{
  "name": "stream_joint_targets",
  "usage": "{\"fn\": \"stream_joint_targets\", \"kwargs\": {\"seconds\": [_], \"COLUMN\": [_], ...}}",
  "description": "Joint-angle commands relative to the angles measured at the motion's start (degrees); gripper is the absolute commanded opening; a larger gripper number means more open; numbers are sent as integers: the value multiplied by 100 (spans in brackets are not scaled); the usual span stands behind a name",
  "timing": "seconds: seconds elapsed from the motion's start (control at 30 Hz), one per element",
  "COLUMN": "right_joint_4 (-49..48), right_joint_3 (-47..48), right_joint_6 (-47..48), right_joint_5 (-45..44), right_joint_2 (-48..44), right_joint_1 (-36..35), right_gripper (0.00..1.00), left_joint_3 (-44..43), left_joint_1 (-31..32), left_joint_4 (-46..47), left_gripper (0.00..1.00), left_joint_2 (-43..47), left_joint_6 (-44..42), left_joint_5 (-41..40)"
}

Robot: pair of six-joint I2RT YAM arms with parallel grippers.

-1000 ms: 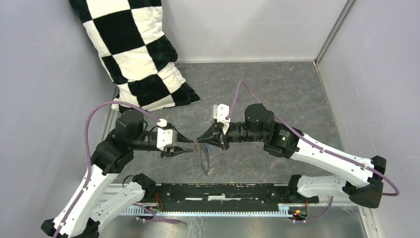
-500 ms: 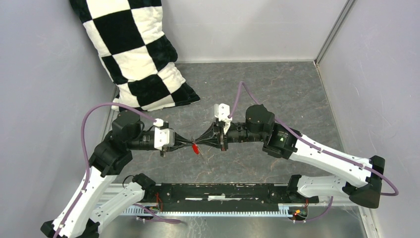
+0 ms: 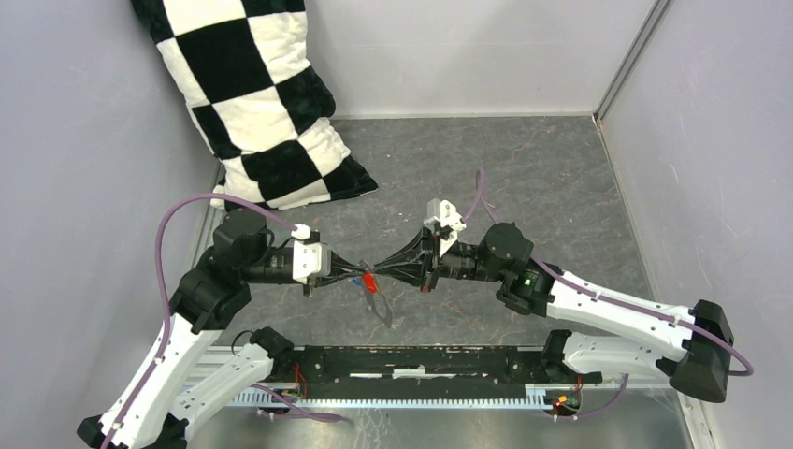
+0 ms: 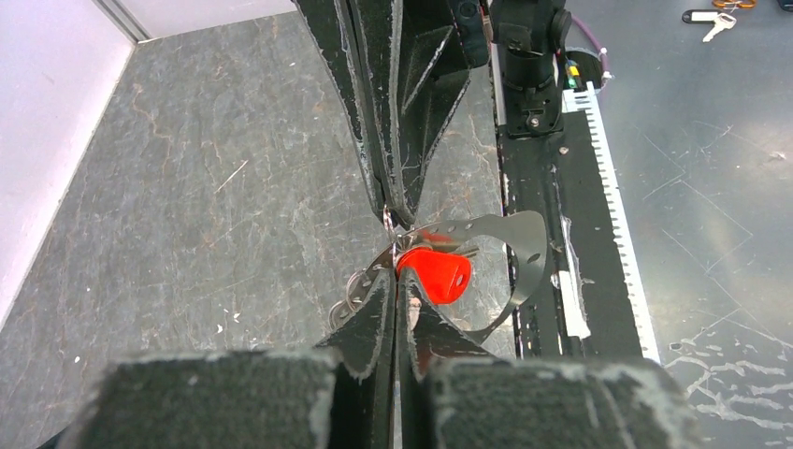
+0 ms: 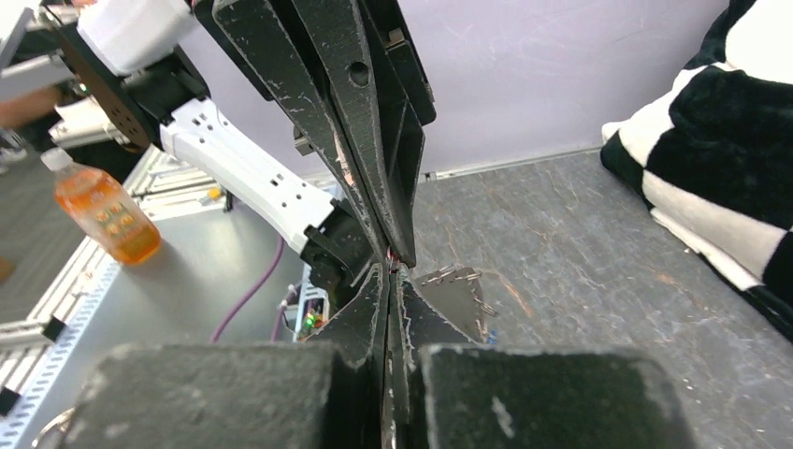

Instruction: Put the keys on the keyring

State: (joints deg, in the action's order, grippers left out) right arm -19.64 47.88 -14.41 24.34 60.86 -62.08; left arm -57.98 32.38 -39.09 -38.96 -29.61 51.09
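Note:
My left gripper [image 3: 363, 277] and right gripper [image 3: 385, 274] meet tip to tip above the middle of the table. The left one [image 4: 397, 273] is shut on the red key [image 4: 436, 272], whose head sticks out beside its fingertips. The right one [image 5: 391, 271] is shut on the keyring [image 4: 520, 251], a thin grey band that loops out to the side and hangs below the tips in the top view [image 3: 382, 305]. A speck of the blue key [image 5: 492, 337] shows behind the band. Small metal rings [image 4: 350, 292] hang by the left fingertips.
A black-and-white checked pillow [image 3: 252, 103] leans in the far left corner. Grey walls close the table on three sides. A black rail [image 3: 421, 360] runs along the near edge. An orange bottle [image 5: 98, 210] stands off the table.
My left gripper shut on the red key at the right gripper's tips. The right arm's wrist and forearm then shifted right and lower, tips staying joined. The grey loop swung below them.

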Motion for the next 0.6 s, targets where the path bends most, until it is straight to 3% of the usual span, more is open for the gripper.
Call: {"fn": "stream_joint_targets", "kwargs": {"seconds": [0.0, 0.3, 0.57], "right_joint_4": [-1597, -2280, -3604], "right_joint_3": [-377, -570, -1029], "right_joint_6": [-848, -1369, -2083], "right_joint_5": [-306, -400, -774], "right_joint_2": [-135, -4, 235], "right_joint_1": [4, 1, -69], "right_gripper": [1, 1, 1], "left_joint_3": [12, 142, 186], "left_joint_1": [14, 14, 14], "left_joint_4": [187, 33, 29], "left_gripper": [2, 2, 2], "left_joint_2": [72, 245, 172], "left_joint_6": [-175, -623, -775], "left_joint_5": [112, 176, 335]}}
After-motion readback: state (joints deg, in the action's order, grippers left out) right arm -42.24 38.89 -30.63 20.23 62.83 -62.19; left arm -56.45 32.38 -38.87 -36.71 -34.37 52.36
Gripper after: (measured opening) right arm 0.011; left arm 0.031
